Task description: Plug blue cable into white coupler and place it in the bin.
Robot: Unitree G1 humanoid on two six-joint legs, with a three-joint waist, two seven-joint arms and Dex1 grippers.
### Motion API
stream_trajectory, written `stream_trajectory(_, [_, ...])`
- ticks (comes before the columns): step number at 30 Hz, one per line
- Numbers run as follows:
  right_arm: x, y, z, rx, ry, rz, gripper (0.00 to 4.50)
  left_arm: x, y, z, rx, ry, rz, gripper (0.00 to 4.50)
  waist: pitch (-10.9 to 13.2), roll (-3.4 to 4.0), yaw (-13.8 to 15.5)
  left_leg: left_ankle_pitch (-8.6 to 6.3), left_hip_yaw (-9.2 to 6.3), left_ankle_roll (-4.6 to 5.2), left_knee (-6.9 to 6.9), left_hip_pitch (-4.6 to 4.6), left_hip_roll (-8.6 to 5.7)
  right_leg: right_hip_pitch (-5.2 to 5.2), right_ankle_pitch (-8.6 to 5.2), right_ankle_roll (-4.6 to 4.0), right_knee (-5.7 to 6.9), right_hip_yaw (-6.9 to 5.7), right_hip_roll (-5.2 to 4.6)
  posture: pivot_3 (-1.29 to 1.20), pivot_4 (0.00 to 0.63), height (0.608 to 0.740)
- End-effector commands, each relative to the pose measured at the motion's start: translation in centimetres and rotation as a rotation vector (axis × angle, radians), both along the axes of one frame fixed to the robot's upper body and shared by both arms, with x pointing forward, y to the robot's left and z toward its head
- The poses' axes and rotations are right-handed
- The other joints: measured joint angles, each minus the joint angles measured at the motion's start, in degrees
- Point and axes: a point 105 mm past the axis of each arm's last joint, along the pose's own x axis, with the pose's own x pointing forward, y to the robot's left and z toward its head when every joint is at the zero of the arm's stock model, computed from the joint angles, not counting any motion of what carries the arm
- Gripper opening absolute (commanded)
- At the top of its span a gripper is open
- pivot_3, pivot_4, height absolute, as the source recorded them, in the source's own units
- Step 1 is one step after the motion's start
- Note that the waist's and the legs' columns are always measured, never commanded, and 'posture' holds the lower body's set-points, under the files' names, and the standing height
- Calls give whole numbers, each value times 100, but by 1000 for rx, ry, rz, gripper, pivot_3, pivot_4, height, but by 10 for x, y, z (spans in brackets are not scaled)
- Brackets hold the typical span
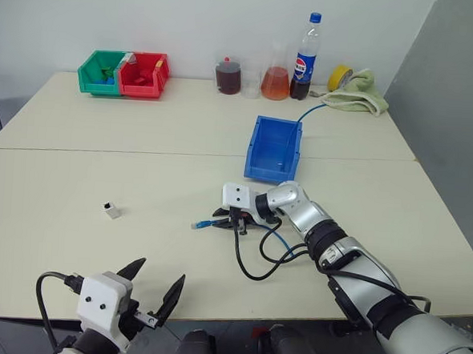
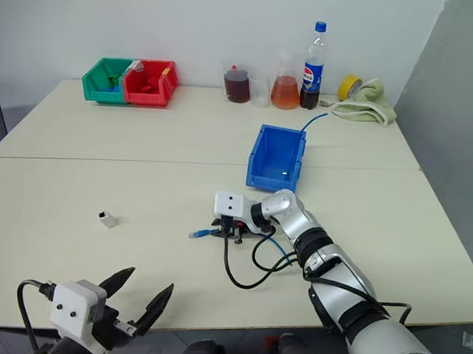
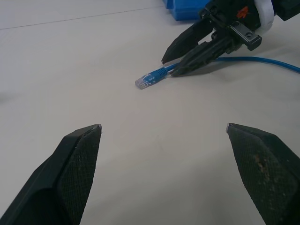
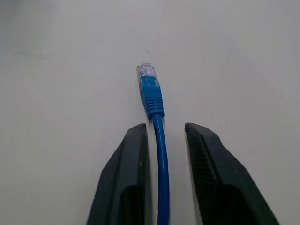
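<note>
The blue cable (image 4: pixel 161 159) lies on the table with its clear plug (image 1: pixel 202 223) pointing left. My right gripper (image 4: pixel 164 125) stands low over it, open, a finger on each side of the cable just behind the plug, with small gaps showing. The white coupler (image 1: pixel 112 210) sits alone on the table, well left of the plug. My left gripper (image 1: pixel 161 270) hovers at the table's front edge, open and with nothing in it, facing the plug (image 3: pixel 151 78) and the right gripper (image 3: pixel 168 66). The blue bin (image 1: pixel 261 169) stands behind the right gripper.
A green bin (image 1: pixel 98 76) and a red bin (image 1: pixel 142 80) stand at the back left. A jar (image 1: pixel 228 77), a flask (image 1: pixel 275 81), a cola bottle (image 1: pixel 305 59), a tape roll (image 1: pixel 339 75) and a towel (image 1: pixel 360 96) line the back. A black cable (image 1: pixel 251 268) loops beside my right arm.
</note>
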Motion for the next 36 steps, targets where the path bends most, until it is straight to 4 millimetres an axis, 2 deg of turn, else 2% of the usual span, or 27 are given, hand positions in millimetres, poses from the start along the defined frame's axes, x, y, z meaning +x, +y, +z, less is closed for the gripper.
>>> stream_trajectory(1, [2,2,8,25,-20,6,2454,2,-4,13,0,-43,-9,4500,0,0,-1,0,0,0,0,1,0,0,0,0,0,0,0,0,150,740])
stream_trajectory(7, [3,-9,26,91,32,-3,3835,5,-2,16,10,-50,-19,4500,0,0,4,0,-1,0,0,0,0,1,0,0,0,-1,0,0,150,740])
stream_trajectory(9, [3,-20,38,125,46,-12,4380,8,5,21,49,-71,-27,4500,0,0,20,0,-3,0,0,-2,-1,0,0,0,0,-2,0,0,150,740])
stream_trajectory(10, [2,-27,46,151,66,-28,4449,12,12,25,59,-83,-19,4500,0,0,24,0,-6,0,1,-3,-1,1,0,0,0,-5,0,0,150,740])
stream_trajectory(14, [-7,-56,77,230,96,-71,4449,26,31,35,112,-95,-69,4500,0,1,72,1,-16,0,2,-4,-2,3,0,0,1,-14,-1,0,150,740])
stream_trajectory(17, [-14,-71,90,280,125,-113,4449,41,40,42,125,-84,-106,4500,1,2,31,1,-14,-1,1,-2,-1,4,0,0,1,-13,-1,0,150,740])
stream_trajectory(19, [-23,-87,98,335,182,-135,4449,53,32,47,127,-58,-251,4500,0,1,26,1,-14,-1,1,-1,-1,6,0,1,2,-12,-1,0,150,740])
stream_trajectory(21, [-41,-97,103,381,244,-103,4449,66,26,52,120,-30,-384,4500,1,2,56,1,-19,-1,-1,-1,0,5,0,0,2,-19,0,0,150,740])
stream_trajectory(25, [-65,-105,109,453,286,-98,4449,91,24,56,168,-2,-558,4500,2,5,52,2,-15,-3,0,-3,-2,5,0,0,1,-17,0,0,150,740])
stream_trajectory(29, [-83,-108,109,476,303,-97,4449,113,27,49,230,37,-685,4500,3,4,10,1,-9,-3,-2,-4,-3,3,1,2,-1,-11,0,0,150,740])
stream_trajectory(36, [-94,-106,101,473,251,-139,4449,142,29,28,311,140,-880,4500,4,1,39,2,-17,-3,-1,-12,-3,-2,0,2,-2,-23,7,0,150,740])
